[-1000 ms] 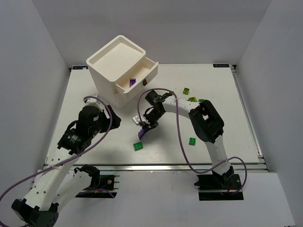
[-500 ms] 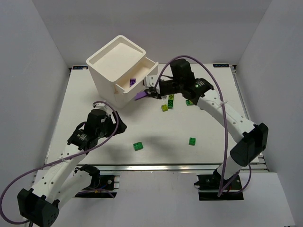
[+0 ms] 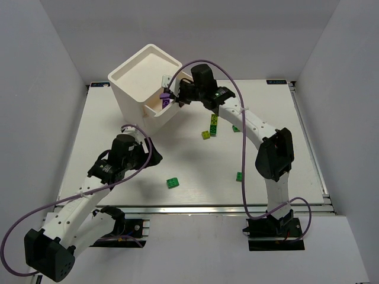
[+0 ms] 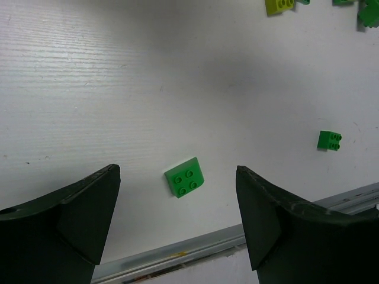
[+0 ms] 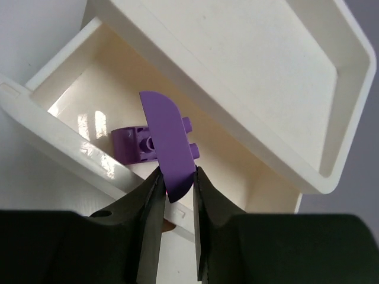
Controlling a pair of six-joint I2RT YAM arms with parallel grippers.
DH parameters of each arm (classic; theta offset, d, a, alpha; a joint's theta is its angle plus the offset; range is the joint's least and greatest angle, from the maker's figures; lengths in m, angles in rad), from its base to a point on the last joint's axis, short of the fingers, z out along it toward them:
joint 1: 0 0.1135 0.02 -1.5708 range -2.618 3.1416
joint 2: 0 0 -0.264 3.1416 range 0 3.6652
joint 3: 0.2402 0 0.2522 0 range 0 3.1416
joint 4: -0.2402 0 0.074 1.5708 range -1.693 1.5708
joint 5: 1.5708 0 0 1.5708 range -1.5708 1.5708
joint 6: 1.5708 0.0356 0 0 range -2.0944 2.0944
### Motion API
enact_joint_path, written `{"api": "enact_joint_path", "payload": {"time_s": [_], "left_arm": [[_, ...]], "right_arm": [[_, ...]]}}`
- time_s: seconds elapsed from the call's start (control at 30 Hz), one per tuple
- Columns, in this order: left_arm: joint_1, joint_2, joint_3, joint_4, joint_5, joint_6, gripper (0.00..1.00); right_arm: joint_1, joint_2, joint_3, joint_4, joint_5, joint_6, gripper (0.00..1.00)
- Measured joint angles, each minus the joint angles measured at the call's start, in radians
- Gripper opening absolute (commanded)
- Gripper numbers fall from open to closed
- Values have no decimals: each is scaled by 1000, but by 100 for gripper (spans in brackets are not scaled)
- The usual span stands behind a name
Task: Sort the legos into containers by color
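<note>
My right gripper is shut on a curved purple lego, holding it over the open top drawer of the white container unit. Another purple lego lies inside that drawer. In the top view the right gripper hangs at the drawer's front edge. My left gripper is open above the table, and a green lego lies on the table in line with the gap between its fingers. Seen from above, this green lego sits right of the left gripper.
A second green lego lies nearer the right arm's base. A yellow-green lego and green legos sit mid-table, right of the unit. The table's metal front rail runs just beyond the green lego.
The right arm swung from mid-table up to the open drawer, carrying the purple lego. The left arm shifted slightly toward the green lego, its jaws a little wider.
</note>
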Motion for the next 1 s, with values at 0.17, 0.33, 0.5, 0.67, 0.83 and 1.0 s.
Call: {"api": "enact_joint_path", "payload": {"time_s": [0.17,0.33,0.5,0.67,0.83,1.0], "left_arm": [[-2,-6,0,17,7,0,88],[-4,16,0,62,28,8,79],[-11,111,46,90,72,47,30],[-14,246,161,117,149,107,11],[-29,368,284,133,200,159,12],[-48,479,414,137,201,226,13]], "right_arm": [[-2,0,14,19,31,-18,59],[-3,0,13,36,41,-31,67],[-16,-1,13,54,43,23,46],[-84,-51,-22,103,28,291,0],[-240,-277,-278,161,-28,538,0],[-362,-397,-432,200,-61,709,0]]}}
